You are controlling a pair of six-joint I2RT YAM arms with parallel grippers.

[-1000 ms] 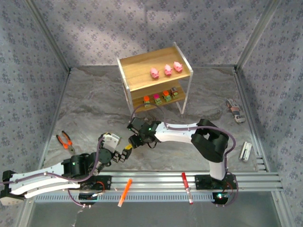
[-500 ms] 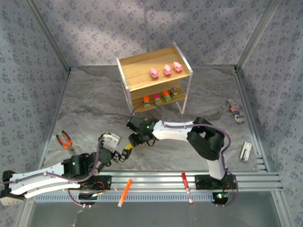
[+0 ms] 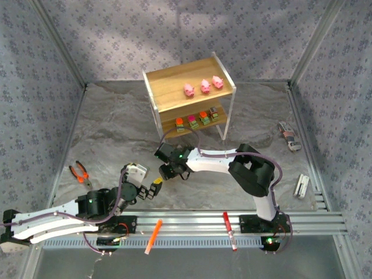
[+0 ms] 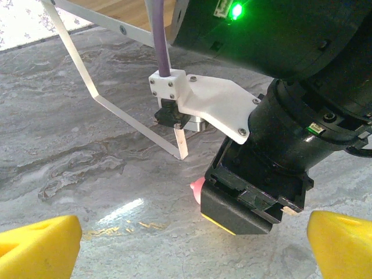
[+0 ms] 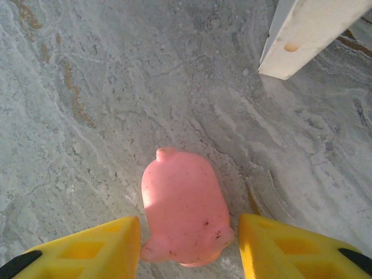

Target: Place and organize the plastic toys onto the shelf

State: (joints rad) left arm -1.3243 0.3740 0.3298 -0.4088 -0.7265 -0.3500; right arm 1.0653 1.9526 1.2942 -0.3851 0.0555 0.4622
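Note:
A pink pig [image 5: 183,209] lies on the marble table between the yellow fingers [image 5: 87,250] of my right gripper [image 5: 189,238], which stands open around it, jaws apart from its sides. From the left wrist view the pig [image 4: 197,186] peeks out beside the right gripper's black body. My right gripper [image 3: 164,172] is low in front of the shelf [image 3: 168,96]. Three pigs [image 3: 206,86] stand on its top tier, several blocky toys [image 3: 192,121] on the lower tier. My left gripper [image 3: 150,190] rests open just left of it, holding nothing.
Orange-handled pliers [image 3: 79,173] lie at the left. An orange marker [image 3: 153,235] and red pen [image 3: 229,230] lie on the front rail. Two small metal items [image 3: 289,136] sit at the right. A white shelf leg [image 5: 314,35] stands close beyond the pig.
The right arm's elbow has shifted slightly left and its gripper has settled a little over the pig. The left arm has not moved.

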